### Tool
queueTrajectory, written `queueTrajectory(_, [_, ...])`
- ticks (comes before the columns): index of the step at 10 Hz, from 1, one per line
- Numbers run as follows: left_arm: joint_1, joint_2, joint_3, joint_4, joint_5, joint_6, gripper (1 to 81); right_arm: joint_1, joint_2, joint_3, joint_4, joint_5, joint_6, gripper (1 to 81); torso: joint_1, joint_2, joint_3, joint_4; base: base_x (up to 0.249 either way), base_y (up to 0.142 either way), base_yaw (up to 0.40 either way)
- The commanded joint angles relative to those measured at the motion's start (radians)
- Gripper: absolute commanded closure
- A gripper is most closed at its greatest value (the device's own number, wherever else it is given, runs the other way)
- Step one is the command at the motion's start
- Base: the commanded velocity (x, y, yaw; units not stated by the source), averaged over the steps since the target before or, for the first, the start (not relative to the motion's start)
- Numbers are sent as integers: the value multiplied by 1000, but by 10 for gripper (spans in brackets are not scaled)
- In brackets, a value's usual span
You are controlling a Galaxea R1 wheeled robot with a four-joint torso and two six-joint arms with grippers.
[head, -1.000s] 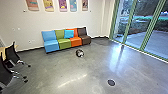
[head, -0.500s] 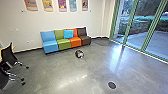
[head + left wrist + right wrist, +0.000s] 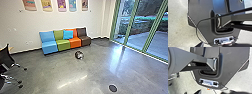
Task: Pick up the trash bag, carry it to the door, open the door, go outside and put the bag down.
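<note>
Trash bag (image 3: 79,55): we think it is the small, round, dark thing with a pale patch. It sits on the grey floor (image 3: 62,72), in front of the row of bright seats (image 3: 63,45), well apart from the glass panes (image 3: 140,30). We can't be sure it is the bag.
How heavy: we guess light, because it looks small.
How it feels: if it is a bag, likely thin, soft and a bit slippery. It could squash, slide or rip if we pull hard.
Where to grab: the bunched-up top, if it has one. We can't see a knot or a handle from here.
Left gripper (image 3: 214,43): low over our dark base plate (image 3: 204,18). Its wrist looks down at our own base.
Right gripper (image 3: 215,91): over the other side of the plate, with its wrist looking down too.
Arms: both seem tucked in close to us, good for rolling along but too far off to grab.
Fingers: we can't tell if they are spread or pressed together, on either side.
</note>
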Motion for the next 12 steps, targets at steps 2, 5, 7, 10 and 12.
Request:
queueTrajectory(2, [-14,-14,5,11,60,19,10,-4,-22,42,1,-53,2,10,0,0,0,0,150,0,0])
queueTrajectory(5, [-14,-17,5,11,60,20,10,-23,-11,36,1,-33,2,10,0,0,0,0,151,0,0])
queueTrajectory(7, [-14,-15,5,11,54,21,10,-25,-13,30,-2,-35,2,10,0,0,0,0,158,0,0])
queueTrajectory(10, [-14,-12,5,11,54,21,10,-22,-8,30,-5,-36,0,10,0,0,0,0,163,0,0])
queueTrajectory(12, [-14,-11,5,11,54,21,10,-22,-8,28,-5,-35,2,10,0,0,0,0,174,0,0])
